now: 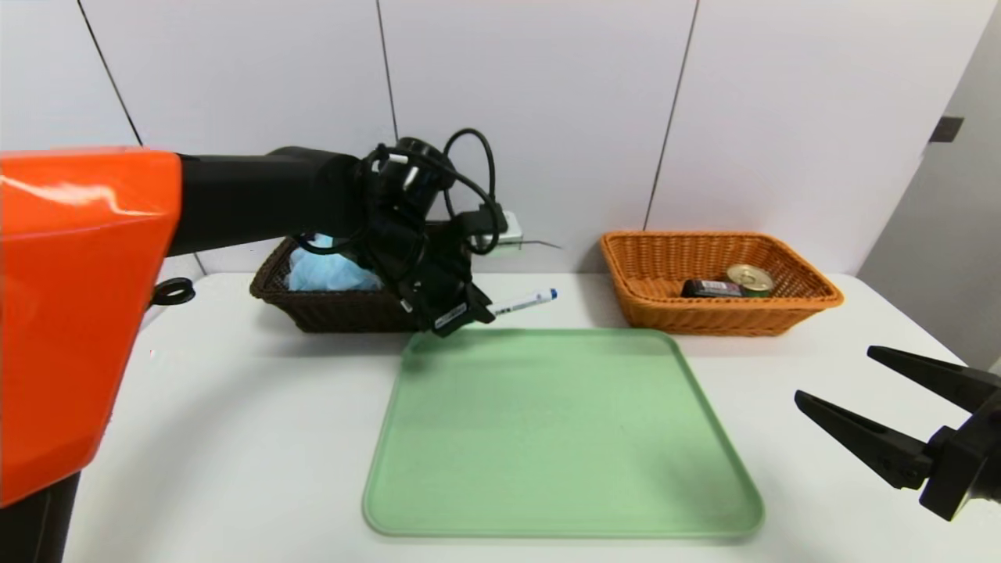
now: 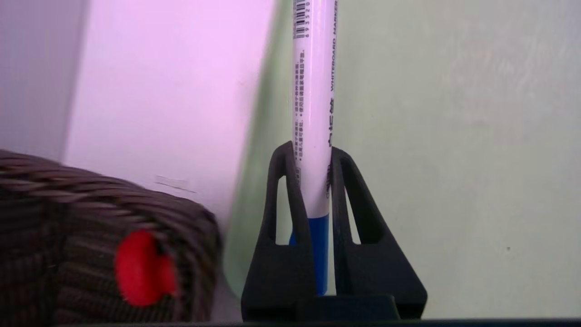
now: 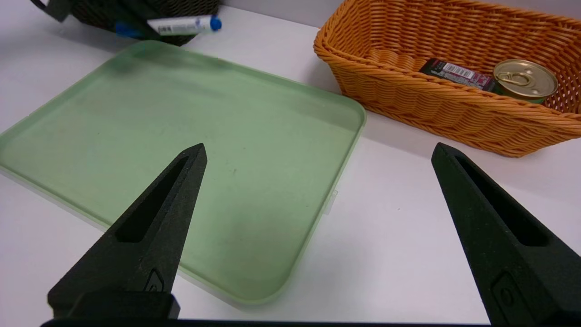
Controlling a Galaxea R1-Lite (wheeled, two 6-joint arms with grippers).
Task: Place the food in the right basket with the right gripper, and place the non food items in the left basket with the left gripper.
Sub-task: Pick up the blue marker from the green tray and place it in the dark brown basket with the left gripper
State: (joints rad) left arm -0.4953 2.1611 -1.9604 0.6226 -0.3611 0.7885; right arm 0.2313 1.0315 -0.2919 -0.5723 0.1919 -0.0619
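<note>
My left gripper (image 1: 478, 310) is shut on the white marker (image 1: 525, 301) near its blue cap end, above the far left corner of the green tray, just right of the left basket (image 1: 328, 314). In the left wrist view the marker (image 2: 313, 113) sits clamped between the fingers of the gripper (image 2: 312, 152). The blue pouf (image 1: 328, 272) lies in the dark basket, and the red duck (image 2: 143, 268) shows beside its weave. The tin (image 1: 749, 279) and the black container (image 1: 710, 288) lie in the right basket (image 1: 719, 319). My right gripper (image 1: 835, 374) hangs open and empty at the near right.
A green tray (image 1: 563, 438) lies bare in the middle of the white table, between the two baskets and nearer to me. A white box (image 1: 510, 227) with cables sits on my left arm. The wall stands close behind both baskets.
</note>
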